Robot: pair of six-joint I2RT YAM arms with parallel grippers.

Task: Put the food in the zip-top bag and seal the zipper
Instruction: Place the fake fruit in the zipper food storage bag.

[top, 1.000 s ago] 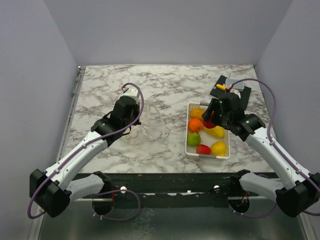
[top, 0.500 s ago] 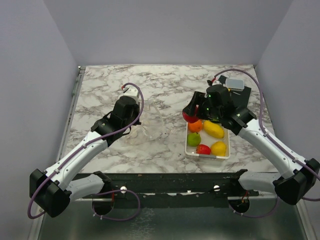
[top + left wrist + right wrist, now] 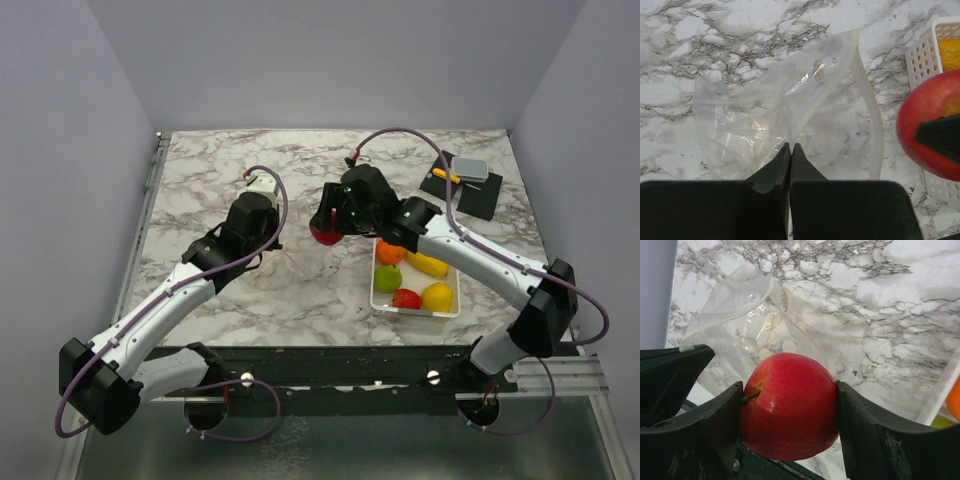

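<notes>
R gripper [image 3: 327, 228] clamped a red apple [image 3: 790, 405] btwn its fingers, held above the tabletop [image 3: 230, 160] near centre, just beside the zip-top bag [image 3: 755, 115] mouth. L gripper [image 3: 790, 150] was pinched tight on the bag's zipper [image 3: 872, 115] lip. Other food [image 3: 390, 252] sat in the white basket [image 3: 452, 300], twd right near corner.

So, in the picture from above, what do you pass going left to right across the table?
left gripper → bag → apple → basket
</notes>
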